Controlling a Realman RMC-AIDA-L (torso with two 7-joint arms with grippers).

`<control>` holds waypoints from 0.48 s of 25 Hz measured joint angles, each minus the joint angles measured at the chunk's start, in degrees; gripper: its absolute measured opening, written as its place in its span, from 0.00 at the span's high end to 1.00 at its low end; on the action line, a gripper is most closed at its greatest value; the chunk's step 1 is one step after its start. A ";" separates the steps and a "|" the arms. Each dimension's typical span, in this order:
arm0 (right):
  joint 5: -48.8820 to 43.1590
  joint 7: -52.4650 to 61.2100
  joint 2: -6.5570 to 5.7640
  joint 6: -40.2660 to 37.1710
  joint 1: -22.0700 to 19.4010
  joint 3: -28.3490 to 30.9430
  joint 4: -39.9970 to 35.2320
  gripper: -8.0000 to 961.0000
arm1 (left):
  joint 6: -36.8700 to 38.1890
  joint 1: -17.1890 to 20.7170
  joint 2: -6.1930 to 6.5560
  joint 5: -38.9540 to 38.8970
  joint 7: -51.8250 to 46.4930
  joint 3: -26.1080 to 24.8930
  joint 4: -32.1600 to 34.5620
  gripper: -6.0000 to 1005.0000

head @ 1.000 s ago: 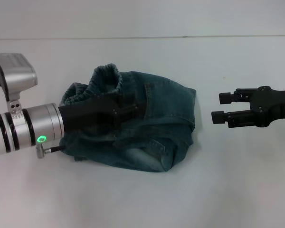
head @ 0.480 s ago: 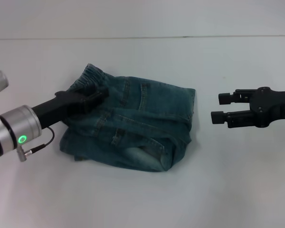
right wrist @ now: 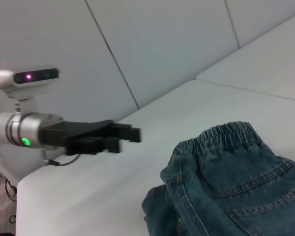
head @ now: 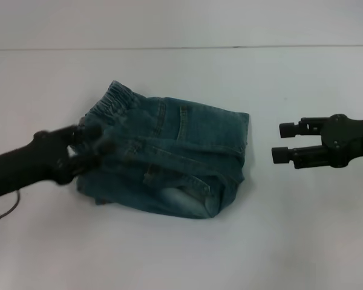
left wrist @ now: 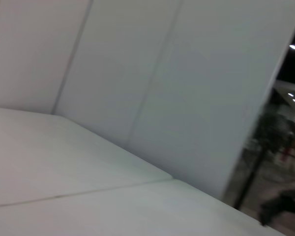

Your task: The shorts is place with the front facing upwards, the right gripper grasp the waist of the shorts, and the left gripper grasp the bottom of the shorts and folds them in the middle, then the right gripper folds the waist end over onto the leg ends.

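The blue-green denim shorts [head: 181, 151] lie folded in a compact pile on the white table [head: 181, 254]. Their gathered waist [head: 112, 99] is on top at the far left corner, and it shows in the right wrist view too [right wrist: 221, 135]. My left gripper [head: 94, 140] hovers at the pile's left edge, blurred by motion, open and holding nothing. From the right wrist view the left gripper [right wrist: 124, 138] is clear of the denim [right wrist: 226, 187]. My right gripper [head: 281, 141] stands open a short way to the right of the shorts, apart from them. I cannot pick out the leg ends.
A wall [head: 181, 21] rises behind the table's far edge. The left wrist view holds wall panels [left wrist: 137, 73], bare table [left wrist: 64, 167] and, at the right edge, a dark strip of the room beyond. White tabletop surrounds the shorts on every side.
My left gripper has let go of the waist and pulled back to the left, off the shorts. The waistband now lies flat on the pile. The right gripper barely moved.
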 joint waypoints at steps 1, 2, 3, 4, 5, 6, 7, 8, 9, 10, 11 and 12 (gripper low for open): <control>0.02 -0.24 0.14 -0.31 -0.23 0.18 0.05 0.11 | 1.69 0.40 0.14 1.50 -0.68 -0.63 1.17 0.52; 0.11 -0.66 0.33 -0.58 -0.51 0.37 0.08 0.11 | 2.91 0.69 0.23 3.24 -1.61 -1.26 2.15 0.52; 0.16 -1.13 0.54 -0.88 -0.88 0.50 0.12 0.11 | 3.56 0.86 0.27 4.46 -2.29 -1.72 2.83 0.52; 0.20 -1.77 0.81 -1.10 -1.29 0.61 0.13 0.11 | 4.05 1.05 0.32 6.27 -3.17 -2.14 3.61 0.51; 0.20 -2.36 1.02 -1.18 -1.61 0.76 0.13 0.11 | 4.28 1.16 0.32 7.60 -3.87 -2.38 4.05 0.51; 0.15 -3.06 1.27 -1.20 -2.00 0.95 0.15 0.11 | 4.37 1.20 0.33 8.61 -4.36 -2.57 4.25 0.44; 0.05 -3.65 1.54 -1.20 -2.25 1.15 0.19 0.11 | 4.39 1.24 0.34 9.00 -4.50 -2.72 4.30 0.37; -0.01 -4.09 1.75 -1.19 -2.49 1.26 0.24 0.11 | 4.42 1.30 0.34 9.41 -4.61 -2.89 4.33 0.30; -0.01 -4.34 1.84 -1.13 -2.62 1.32 0.25 0.11 | 4.51 1.35 0.34 9.57 -4.62 -2.90 4.40 0.26; -0.02 -4.55 1.94 -1.06 -2.77 1.37 0.33 0.11 | 4.74 1.35 0.35 9.76 -4.63 -2.88 4.49 0.22; -0.02 -4.73 2.02 -0.98 -2.87 1.41 0.44 0.11 | 5.01 1.27 0.35 9.93 -4.63 -2.85 4.55 0.18; -0.03 -4.92 2.09 -0.96 -2.92 1.50 0.60 0.11 | 5.39 1.13 0.37 10.12 -4.64 -2.85 4.56 0.14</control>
